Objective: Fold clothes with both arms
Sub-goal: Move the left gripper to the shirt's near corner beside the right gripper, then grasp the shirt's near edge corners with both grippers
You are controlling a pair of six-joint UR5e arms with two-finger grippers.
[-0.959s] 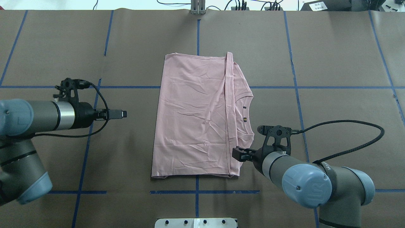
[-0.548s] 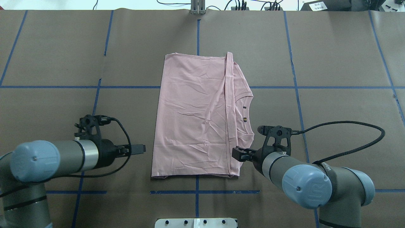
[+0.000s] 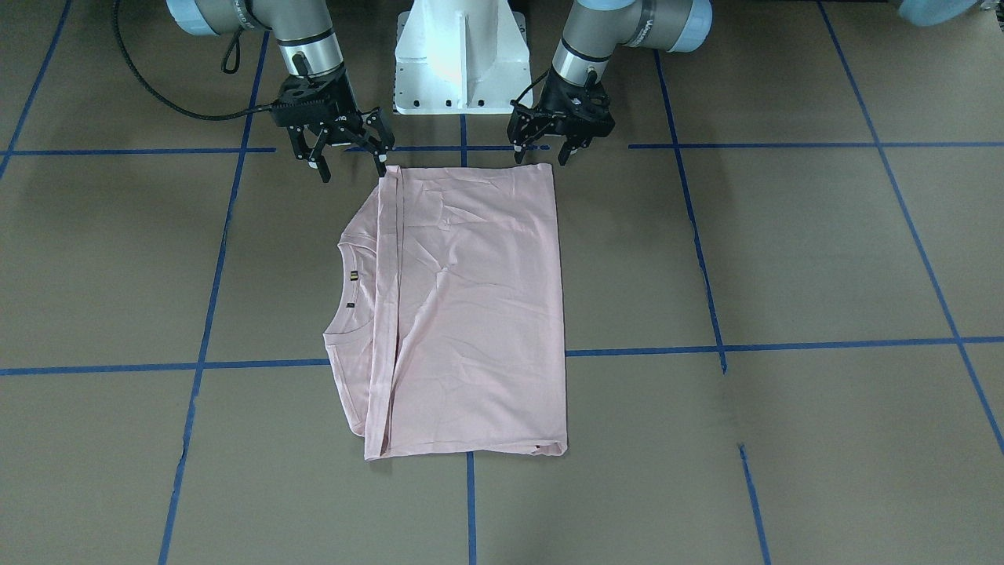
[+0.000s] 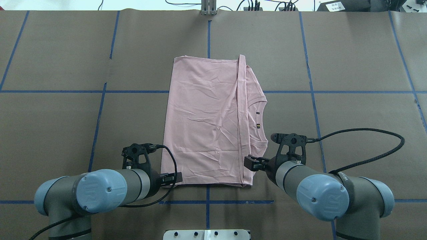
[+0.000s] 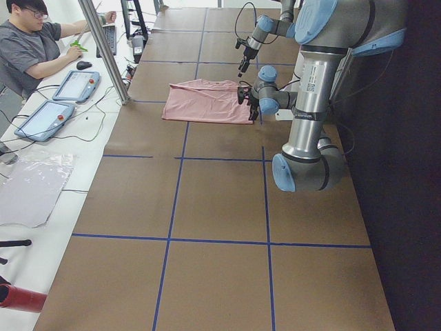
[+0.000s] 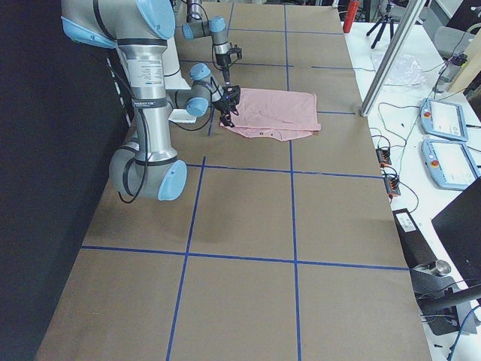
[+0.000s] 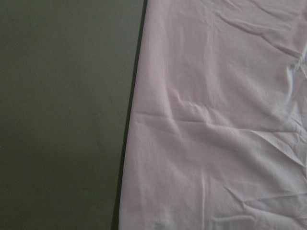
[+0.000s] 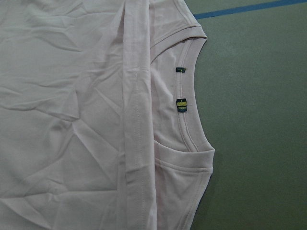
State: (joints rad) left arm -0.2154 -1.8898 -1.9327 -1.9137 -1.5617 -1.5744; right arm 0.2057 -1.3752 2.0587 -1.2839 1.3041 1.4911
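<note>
The clothes are one pale pink T-shirt (image 4: 203, 123), folded lengthwise and lying flat mid-table, with its neck opening (image 4: 262, 125) toward my right side. In the front-facing view the T-shirt (image 3: 471, 314) has its near edge just below both grippers. My left gripper (image 3: 541, 154) hangs open over the shirt's robot-side left corner, seen from overhead as the left gripper (image 4: 178, 177). My right gripper (image 3: 353, 171) is open at the robot-side right corner, one finger beside the folded hem strip (image 3: 388, 259). The right wrist view shows the neck labels (image 8: 181, 105). Neither gripper holds cloth.
Brown paper with blue tape lines (image 4: 96, 120) covers the table. The white pedestal base (image 3: 459, 55) stands right behind the shirt's near edge. A person (image 5: 27, 48) sits at the far side bench with tablets (image 5: 45, 118) and cables.
My left arm has swung back toward the robot base and in toward the shirt, from mid-left of the table to the near left corner. The right arm and the shirt stayed put.
</note>
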